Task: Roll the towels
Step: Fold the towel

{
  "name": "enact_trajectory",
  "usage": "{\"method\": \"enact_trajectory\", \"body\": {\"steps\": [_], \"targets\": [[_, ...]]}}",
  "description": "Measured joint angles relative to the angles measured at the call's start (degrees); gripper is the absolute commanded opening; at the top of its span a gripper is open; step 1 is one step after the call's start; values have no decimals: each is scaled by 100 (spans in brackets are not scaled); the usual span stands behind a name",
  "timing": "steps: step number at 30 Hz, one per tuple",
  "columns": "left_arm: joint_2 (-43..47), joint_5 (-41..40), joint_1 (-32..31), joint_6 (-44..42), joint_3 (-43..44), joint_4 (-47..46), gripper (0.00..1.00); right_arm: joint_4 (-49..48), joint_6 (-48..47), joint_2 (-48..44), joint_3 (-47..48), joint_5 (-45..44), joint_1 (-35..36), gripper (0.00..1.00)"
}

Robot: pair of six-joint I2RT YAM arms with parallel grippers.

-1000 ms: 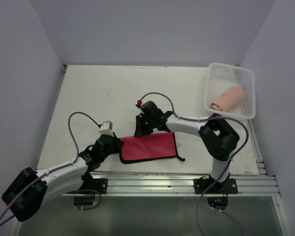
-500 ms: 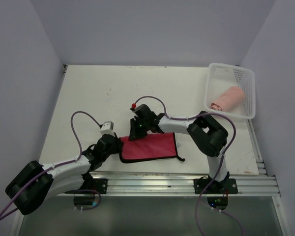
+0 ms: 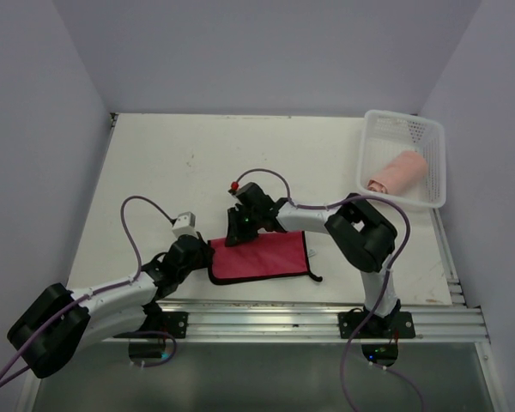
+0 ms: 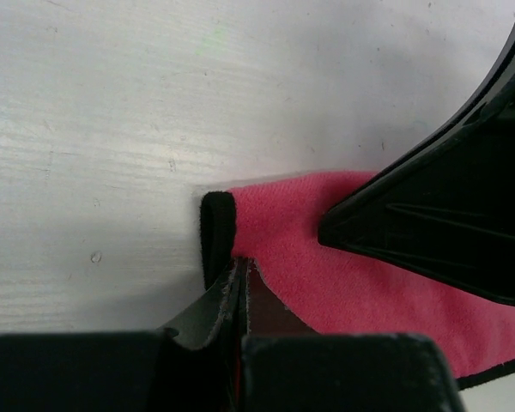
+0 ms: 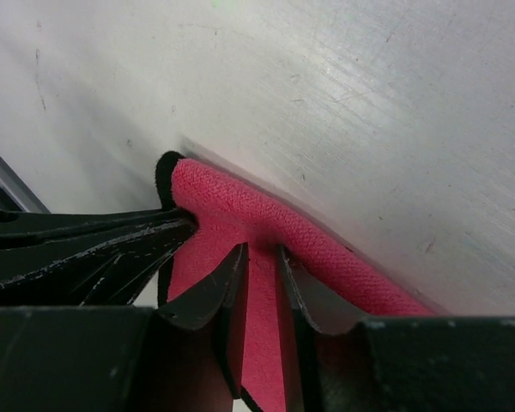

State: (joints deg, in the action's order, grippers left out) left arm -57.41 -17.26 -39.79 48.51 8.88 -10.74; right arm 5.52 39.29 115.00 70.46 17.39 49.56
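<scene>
The smaller cloth (image 3: 262, 256), red face up with dark trim, lies flat near the table's front edge. My left gripper (image 3: 208, 256) is shut on its left edge (image 4: 326, 275), the fingertips (image 4: 239, 273) pressed together beside the dark trim. My right gripper (image 3: 237, 230) sits low at the cloth's far left corner. In the right wrist view its jaws (image 5: 262, 251) stand slightly apart over the red face, just short of a raised fold (image 5: 240, 206). The salmon-pink towel (image 3: 397, 172) lies rolled in the white basket (image 3: 436, 163).
The basket stands at the table's back right corner. A dark strap of the cloth (image 3: 313, 273) trails off at its right end. A metal rail (image 3: 326, 313) runs along the front edge, and grey walls close in the table's sides.
My right gripper slid a little left to the cloth's far left corner and its jaws parted slightly. The left gripper stayed shut on the left edge.
</scene>
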Motion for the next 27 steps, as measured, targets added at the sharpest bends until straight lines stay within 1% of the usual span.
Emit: {"method": "enact_trajectory", "body": {"steps": [5,13,19,27], "targets": [[-9,-20,0,94,0,9,0,-22,-70,-164,-205,9,-87,27],[-46,-50,0,186,20,15,0,39,-160,-562,-645,-39,-391,35],[-55,-55,0,188,35,37,0,68,-291,-883,-1003,-81,-588,39],[-63,-57,0,188,50,59,0,74,-450,-1458,-1655,-31,-1248,46]]}}
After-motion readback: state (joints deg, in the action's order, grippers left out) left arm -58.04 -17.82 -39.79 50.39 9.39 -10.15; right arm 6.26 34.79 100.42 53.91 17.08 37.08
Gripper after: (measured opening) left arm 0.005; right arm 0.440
